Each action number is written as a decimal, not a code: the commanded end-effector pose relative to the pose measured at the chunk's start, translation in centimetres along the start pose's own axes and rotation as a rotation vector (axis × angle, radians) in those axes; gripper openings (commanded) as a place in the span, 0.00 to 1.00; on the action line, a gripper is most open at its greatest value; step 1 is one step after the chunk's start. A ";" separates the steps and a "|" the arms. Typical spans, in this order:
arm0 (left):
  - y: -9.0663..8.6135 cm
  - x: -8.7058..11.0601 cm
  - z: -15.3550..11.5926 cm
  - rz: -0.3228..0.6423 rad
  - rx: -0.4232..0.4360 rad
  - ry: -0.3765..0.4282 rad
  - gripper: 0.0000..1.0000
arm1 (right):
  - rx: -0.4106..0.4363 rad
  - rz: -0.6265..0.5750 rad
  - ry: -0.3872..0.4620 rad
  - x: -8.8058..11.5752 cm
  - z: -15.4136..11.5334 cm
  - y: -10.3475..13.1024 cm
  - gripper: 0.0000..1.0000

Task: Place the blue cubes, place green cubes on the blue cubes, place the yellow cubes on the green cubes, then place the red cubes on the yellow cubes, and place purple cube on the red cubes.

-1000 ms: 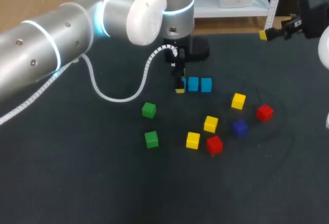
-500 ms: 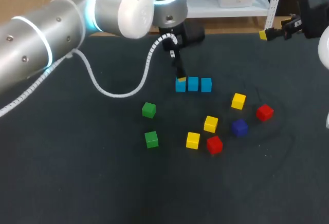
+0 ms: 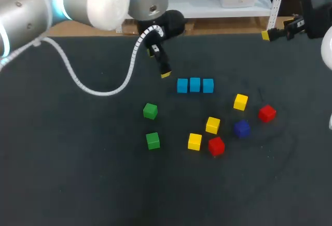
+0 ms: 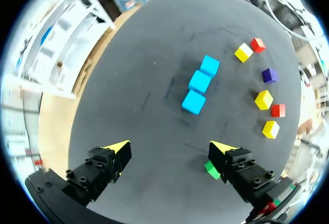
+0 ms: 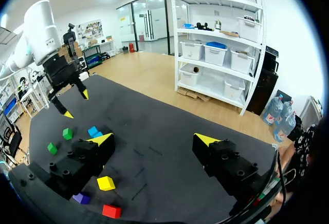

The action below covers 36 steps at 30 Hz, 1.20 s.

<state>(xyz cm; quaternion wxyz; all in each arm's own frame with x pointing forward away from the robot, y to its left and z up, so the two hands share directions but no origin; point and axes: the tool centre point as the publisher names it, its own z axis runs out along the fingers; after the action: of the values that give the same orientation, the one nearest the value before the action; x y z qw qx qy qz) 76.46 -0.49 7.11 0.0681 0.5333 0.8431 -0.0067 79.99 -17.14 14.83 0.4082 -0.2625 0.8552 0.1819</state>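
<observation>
- So, the left gripper hangs over the table, fingers spread wide with nothing between them.
- Two green cubes sit apart, around 7 o'clock from the blue cubes.
- Those three make a tight row, 4 o'clock from the left gripper.
- The yellow cubes, red cubes and purple cube lie scattered at 5 o'clock from the row.
- The right gripper is at the far right edge, fingers released and empty.

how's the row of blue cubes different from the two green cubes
The blue cubes form a close, straight row; the green cubes lie apart from each other. There are three blue cubes but only two green cubes. Both groups sit unstacked on the table.
</observation>
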 end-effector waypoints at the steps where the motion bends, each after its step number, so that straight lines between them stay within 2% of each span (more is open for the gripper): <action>1: -1.8 3.8 -1.2 -0.034 -0.089 -0.014 1.00 | -0.005 0.000 -0.003 0.0 0.0 -0.1 1.00; 4: -2.1 4.7 -2.1 -0.070 -0.099 -0.042 1.00 | -0.005 0.000 -0.003 0.0 0.0 -0.1 1.00; 8: -3.3 6.5 -2.4 -0.097 -0.101 -0.035 1.00 | -0.005 0.000 -0.003 0.0 0.0 -0.1 1.00; 11: -4.0 7.4 -2.0 -0.152 -0.118 -0.014 1.00 | -0.005 0.000 -0.003 0.0 0.0 -0.1 1.00; 12: -4.3 7.6 -1.9 -0.197 -0.114 -0.024 1.00 | -0.005 0.000 -0.003 0.0 0.0 -0.1 1.00; 15: -5.3 8.0 -1.5 -0.304 -0.068 -0.059 1.00 | -0.005 0.000 -0.003 0.0 0.0 -0.1 1.00; 19: -6.1 8.0 -0.4 -0.371 -0.024 -0.060 1.00 | -0.005 0.000 -0.003 0.0 0.0 -0.1 1.00; 21: -6.8 8.0 0.2 -0.388 -0.007 -0.051 1.00 | -0.005 0.000 -0.003 0.0 0.0 -0.1 1.00; 24: -8.4 8.0 0.1 -0.401 -0.056 0.018 1.00 | -0.005 0.000 -0.003 0.0 0.0 -0.1 1.00; 27: -9.5 8.2 0.2 -0.404 -0.026 0.028 1.00 | -0.005 0.000 -0.003 0.0 0.0 -0.1 1.00; 30: -9.1 8.2 1.4 -0.419 -0.007 0.036 1.00 | -0.005 0.000 -0.003 0.0 0.0 -0.1 1.00; 36: -7.8 6.8 2.5 -0.420 -0.015 0.030 1.00 | -0.005 0.000 -0.003 0.0 0.0 -0.1 1.00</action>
<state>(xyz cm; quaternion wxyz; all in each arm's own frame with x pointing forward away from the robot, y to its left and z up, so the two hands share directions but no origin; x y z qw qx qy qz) 65.63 2.80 3.91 0.0659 0.3438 0.9367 -0.0071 80.00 -17.14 14.83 0.4081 -0.2625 0.8553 0.1819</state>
